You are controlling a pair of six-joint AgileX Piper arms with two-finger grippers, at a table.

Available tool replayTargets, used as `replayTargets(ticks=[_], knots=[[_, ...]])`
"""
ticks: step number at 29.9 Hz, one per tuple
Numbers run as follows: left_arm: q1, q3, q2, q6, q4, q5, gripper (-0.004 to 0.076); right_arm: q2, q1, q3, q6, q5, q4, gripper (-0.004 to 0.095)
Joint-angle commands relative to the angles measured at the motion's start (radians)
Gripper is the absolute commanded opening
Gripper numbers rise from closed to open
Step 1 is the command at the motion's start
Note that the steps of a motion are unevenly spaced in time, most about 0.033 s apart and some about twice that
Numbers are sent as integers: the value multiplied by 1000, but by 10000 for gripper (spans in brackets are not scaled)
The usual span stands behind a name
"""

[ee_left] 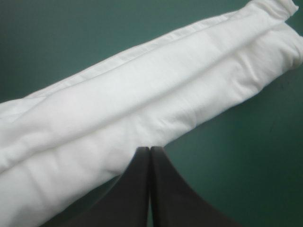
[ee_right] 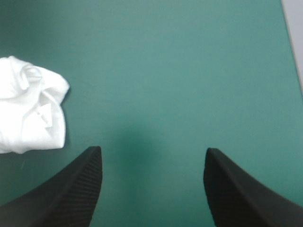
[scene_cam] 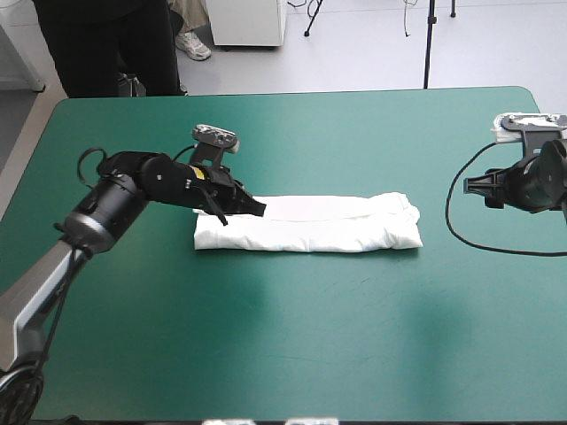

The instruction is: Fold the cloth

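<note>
Left gripper [ee_left: 150, 150]: pinched together, empty, at shirt [ee_left: 142, 109], frame centre.
Right gripper [ee_right: 152, 149]: spread, empty.
Risk: I fear dragging folds apart.

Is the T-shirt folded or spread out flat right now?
Folded: the T-shirt lies as a long narrow strip, layers lapped lengthwise, no sleeves showing.

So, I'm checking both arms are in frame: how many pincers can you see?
2. The left pincer, shut, is at the T-shirt's left end; the right pincer, open, hangs over bare teal-green cover beyond its right end, apart from it.
</note>
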Motion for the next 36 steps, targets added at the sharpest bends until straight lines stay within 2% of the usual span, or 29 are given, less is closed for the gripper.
replayTargets(ticks=[1, 10, 16, 24, 30, 36], knots=[[-46, -29, 36, 20, -42, -85, -9, -27, -48, 37, -149, -78, 163, 581], [-104, -121, 263, 20, -40, -124, -9, 26, -90, 223, -387, -203, 461, 581], [-105, -269, 408, 16, -38, -78, -9, 97, -90, 227, -497, -233, 622, 581], [-108, -347, 529, -2, -37, -5, -9, 248, -90, 221, -534, -215, 697, 597], [-135, -347, 535, -4, -32, 0, -9, 351, -90, 197, -621, -219, 830, 623], [-174, -347, 535, -4, -27, 2, -9, 441, -90, 157, -655, -205, 883, 623]])
